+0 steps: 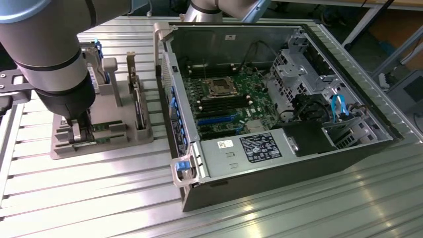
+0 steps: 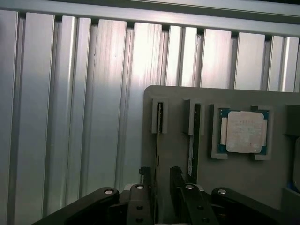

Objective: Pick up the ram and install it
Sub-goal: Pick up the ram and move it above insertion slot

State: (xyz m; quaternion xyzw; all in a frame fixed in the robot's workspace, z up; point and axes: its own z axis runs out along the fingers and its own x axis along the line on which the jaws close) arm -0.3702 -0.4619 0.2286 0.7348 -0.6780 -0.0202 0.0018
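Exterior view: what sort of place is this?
Likely a workshop or lab bench for computer assembly: an open computer case lies on a ribbed metal table, beside a robot arm and a grey parts holder.

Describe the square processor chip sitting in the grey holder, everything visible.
The processor chip is square: a dull silver metal lid, faintly printed, on a green board whose edges show at the sides. It lies flat, lid up, seated in a raised-walled pocket of the grey holder. Only the holder touches it.
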